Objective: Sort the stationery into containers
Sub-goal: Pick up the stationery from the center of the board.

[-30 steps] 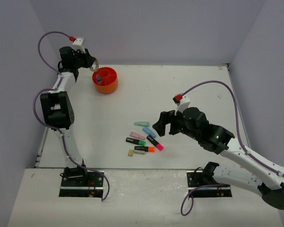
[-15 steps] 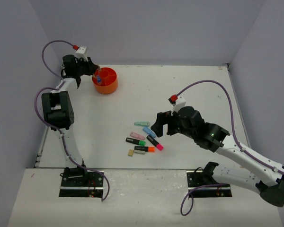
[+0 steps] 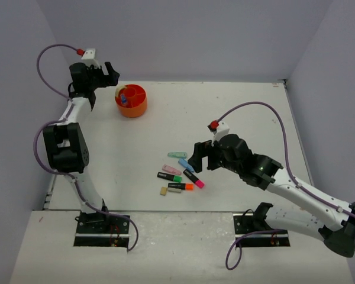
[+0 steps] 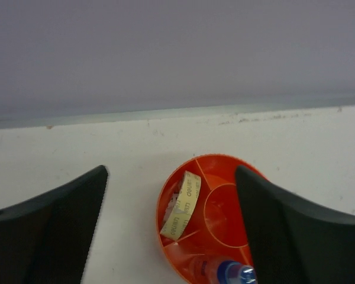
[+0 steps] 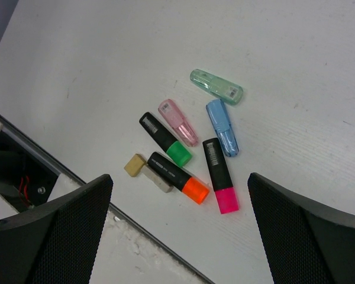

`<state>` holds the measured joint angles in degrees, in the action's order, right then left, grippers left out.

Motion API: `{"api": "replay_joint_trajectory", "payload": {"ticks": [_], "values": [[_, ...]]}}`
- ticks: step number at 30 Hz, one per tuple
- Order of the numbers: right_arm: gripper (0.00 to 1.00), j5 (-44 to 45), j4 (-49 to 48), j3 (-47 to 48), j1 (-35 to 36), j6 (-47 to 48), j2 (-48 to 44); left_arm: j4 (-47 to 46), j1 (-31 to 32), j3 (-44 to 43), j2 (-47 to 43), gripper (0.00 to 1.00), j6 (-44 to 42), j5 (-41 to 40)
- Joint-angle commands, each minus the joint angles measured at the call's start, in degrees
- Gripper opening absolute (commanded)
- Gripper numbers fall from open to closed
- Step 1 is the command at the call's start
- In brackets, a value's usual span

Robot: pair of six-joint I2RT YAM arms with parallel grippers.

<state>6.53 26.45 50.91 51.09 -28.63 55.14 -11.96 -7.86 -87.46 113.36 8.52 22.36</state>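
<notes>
Top: left gripper (image 3: 105, 72) spread, holding nothing, just back-left of organiser (image 3: 132, 109). Right gripper (image 3: 199, 157) hung beside the loose pile (image 3: 178, 175) and was the nearer arm. Left wrist: roll of tape and bottle (image 4: 232, 274) sat in separate compartments, and the tape's print was unreadable. Right wrist: fingers spread wide. Pink highlighter (image 5: 219, 175) lay between them, long axis across the closing line, label illegible.

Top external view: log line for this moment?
left fingers: open, empty, by round orange plastic organiser | organiser holds beige roll of tape, blue-capped bottle | right fingers: open, over black highlighters on white table
</notes>
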Motion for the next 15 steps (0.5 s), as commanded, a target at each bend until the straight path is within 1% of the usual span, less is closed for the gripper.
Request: {"api": "replay_joint_trajectory", "payload": {"ticks": [1, 2, 3, 5, 6, 7, 8, 9, 11, 13, 14, 15], "values": [[0.99, 1.1, -3.0, 0.2, 0.3, 2.6, 5.6, 10.7, -1.5, -5.6, -11.6, 1.00, 11.4, -18.4], [0.99, 1.1, -2.8, 0.8, 0.2, 3.0, 7.1, 15.4, -1.6, -6.4, -12.0, 1.00, 14.6, -20.1], [0.99, 1.1, -2.2, 1.8, 0.2, 4.0, 9.6, 19.7, -2.5, -4.9, -15.8, 1.00, 20.2, -21.0], [0.99, 2.0, -1.0, 3.1, 0.3, 5.2, 12.9, 21.2, -3.3, 2.2, -23.8, 1.00, 28.3, -21.8], [0.98, 2.4, -0.7, 3.4, 0.2, 5.5, 14.3, 22.2, -4.0, 5.6, -30.3, 1.00, 31.9, -22.1], [0.95, 2.9, -0.5, 3.5, 0.1, 5.8, 15.3, 23.1, -4.5, 12.1, -34.7, 1.00, 38.2, -21.7], [0.90, 2.9, -0.1, 4.1, -0.3, 6.0, 17.2, 22.4, -4.9, 16.2, -39.9, 1.00, 39.9, -20.1], [0.83, 2.7, 0.4, 4.8, -0.7, 6.2, 19.2, 21.4, -5.3, 19.8, -45.3, 1.00, 40.6, -18.4], [0.77, 2.3, 1.8, 6.6, -0.8, 6.9, 23.2, 18.9, -5.3, 27.7, -54.0, 1.00, 38.8, -15.1], [0.70, 2.3, 2.7, 7.9, -0.9, 7.4, 25.9, 18.1, -5.3, 34.5, -59.9, 1.00, 36.4, -13.2], [0.67, 2.3, 2.9, 8.5, -0.9, 8.0, 27.2, 18.5, -5.2, 36.4, -62.5, 1.00, 35.5, -12.4], [0.63, 1.4, 3.2, 9.8, -1.0, 8.9, 28.8, 22.0, -3.6, 36.3, -64.1, 1.00, 33.1, -12.4]]}}
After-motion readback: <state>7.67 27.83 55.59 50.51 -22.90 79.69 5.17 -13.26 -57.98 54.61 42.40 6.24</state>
